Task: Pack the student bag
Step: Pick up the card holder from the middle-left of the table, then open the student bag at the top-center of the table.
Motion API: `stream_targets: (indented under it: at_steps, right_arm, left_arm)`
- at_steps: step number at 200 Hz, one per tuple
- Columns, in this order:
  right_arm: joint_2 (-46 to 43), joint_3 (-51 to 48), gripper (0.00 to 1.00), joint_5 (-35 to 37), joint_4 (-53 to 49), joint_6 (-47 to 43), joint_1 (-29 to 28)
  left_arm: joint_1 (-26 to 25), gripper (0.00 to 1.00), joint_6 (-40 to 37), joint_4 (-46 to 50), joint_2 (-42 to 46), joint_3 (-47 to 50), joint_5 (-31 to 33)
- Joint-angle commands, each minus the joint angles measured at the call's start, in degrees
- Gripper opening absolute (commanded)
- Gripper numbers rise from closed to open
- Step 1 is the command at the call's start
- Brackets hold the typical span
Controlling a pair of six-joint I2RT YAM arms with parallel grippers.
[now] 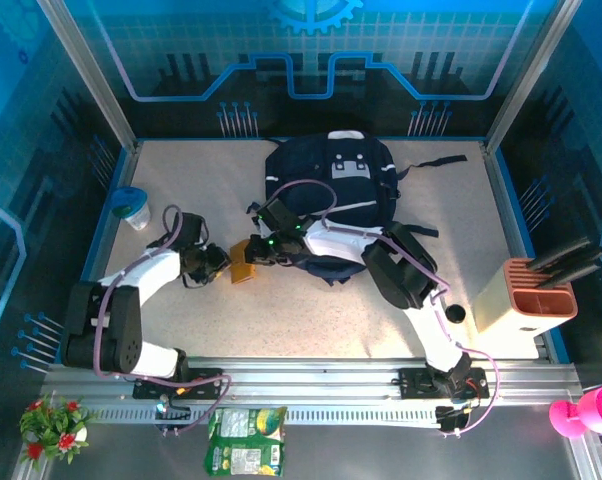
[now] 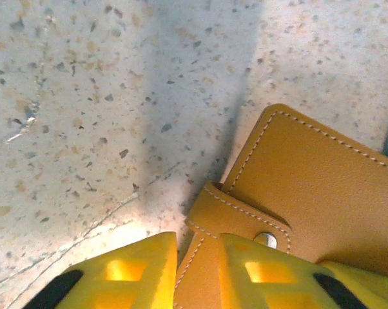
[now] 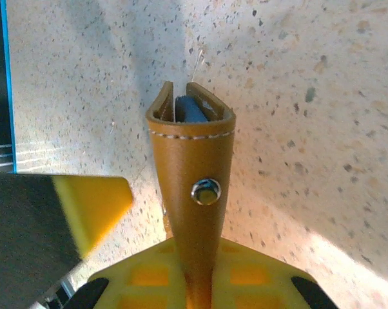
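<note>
The student bag (image 1: 331, 175), dark navy with a white patch, lies at the back middle of the table. To the left of it a tan leather case (image 1: 243, 262) with a snap strap sits between my two grippers. My right gripper (image 1: 257, 251) comes in from the bag side. Its fingers are shut on the case (image 3: 191, 167), which pinches narrow between them (image 3: 197, 251); something blue shows in the case's far end. My left gripper (image 2: 199, 241) stands slightly open around the case's stitched edge (image 2: 310, 180), with a thin gap on its left finger's side. One left finger (image 3: 91, 206) shows beside the case.
A blue-lidded cup (image 1: 131, 205) stands at the table's left. A beige and orange holder (image 1: 526, 295) with dark tools stands at the right edge. A green snack bag (image 1: 243, 440) lies beyond the front rail. The table's blue border (image 3: 7, 84) runs along the left.
</note>
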State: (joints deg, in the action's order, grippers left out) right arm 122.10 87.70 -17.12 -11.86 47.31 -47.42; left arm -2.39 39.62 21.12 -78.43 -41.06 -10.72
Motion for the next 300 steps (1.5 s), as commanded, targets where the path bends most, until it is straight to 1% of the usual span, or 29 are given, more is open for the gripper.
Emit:
stream_targets:
  at_steps: [1,21,43,60,70,85,112,124,142,158,166,187,215,230,238,254,267,286,300]
  right_arm:
    - [-9.2,-4.5,0.1,2.7,3.9,-4.6,2.3]
    - [-16.0,-10.6,0.1,3.8,6.8,-6.1,5.2]
    - [-23.4,-16.3,0.1,7.5,7.4,-6.7,9.1]
    - [-28.4,-19.8,0.09,11.1,6.7,-7.8,12.5]
    - [-31.3,-21.3,0.09,12.1,5.9,-8.3,14.6]
    - [-36.0,-23.6,0.1,13.5,4.7,-9.1,17.7]
    - [-44.3,-27.4,0.09,15.9,2.3,-10.3,23.5]
    - [-47.3,-28.8,0.09,15.9,1.0,-10.2,26.3]
    - [-51.1,-30.9,0.1,16.4,-0.7,-10.2,29.9]
    - [-53.2,-32.6,0.1,15.9,-1.5,-10.2,33.2]
    - [-54.2,-33.6,0.1,14.8,-1.5,-9.8,35.0]
    - [-56.3,-35.9,0.1,13.3,-1.4,-9.1,38.5]
    - [-58.1,-37.0,0.1,11.5,-1.7,-8.4,41.3]
    - [-58.6,-37.0,0.1,11.3,-1.9,-8.2,42.0]
    - [-58.6,-38.6,0.1,11.1,-1.8,-8.0,42.3]
    - [-58.5,-38.7,0.1,10.3,-1.7,-7.6,42.7]
    - [-58.3,-38.7,0.11,10.1,-1.6,-7.4,42.9]
    - [-57.7,-38.7,0.11,9.7,-1.2,-7.1,43.0]
    - [-57.5,-38.8,0.11,9.3,-0.9,-6.6,43.0]
  left_arm:
    - [0.1,0.41,-3.2,3.6,3.7,-4.3,1.3]
    - [-0.6,0.49,-5.7,4.4,4.3,-7.8,1.6]
    - [-3.8,0.56,-8.2,3.9,2.8,-12.7,1.9]
    - [-8.1,0.63,-11.5,3.8,0.3,-17.6,2.8]
    - [-10.9,0.69,-13.9,4.1,-1.8,-20.8,3.6]
    - [-15.2,0.75,-17.5,4.4,-5.0,-25.2,4.9]
    - [-22.6,0.85,-25.9,6.0,-11.6,-32.7,7.1]
    - [-25.6,0.87,-30.3,7.4,-14.7,-36.1,8.0]
    - [-29.5,0.87,-37.6,9.4,-19.0,-40.3,6.7]
    - [-32.6,0.86,-43.1,12.1,-22.5,-43.8,7.6]
    - [-33.6,0.85,-45.5,13.1,-24.2,-45.4,7.5]
    - [-35.5,0.83,-50.0,14.9,-27.9,-49.3,9.7]
    - [-36.3,0.79,-53.0,18.1,-33.4,-55.5,13.1]
    - [-36.5,0.78,-55.6,20.4,-36.3,-58.6,12.4]
    - [-36.7,0.77,-57.5,22.0,-37.8,-60.1,11.3]
    - [-37.3,0.76,-60.4,24.8,-40.3,-62.7,12.2]
    - [-37.7,0.74,-61.2,26.1,-42.0,-64.8,13.0]
    - [-37.6,0.68,-60.7,25.9,-43.5,-66.8,15.0]
    - [-37.6,0.6,-59.5,25.2,-44.1,-67.9,16.7]
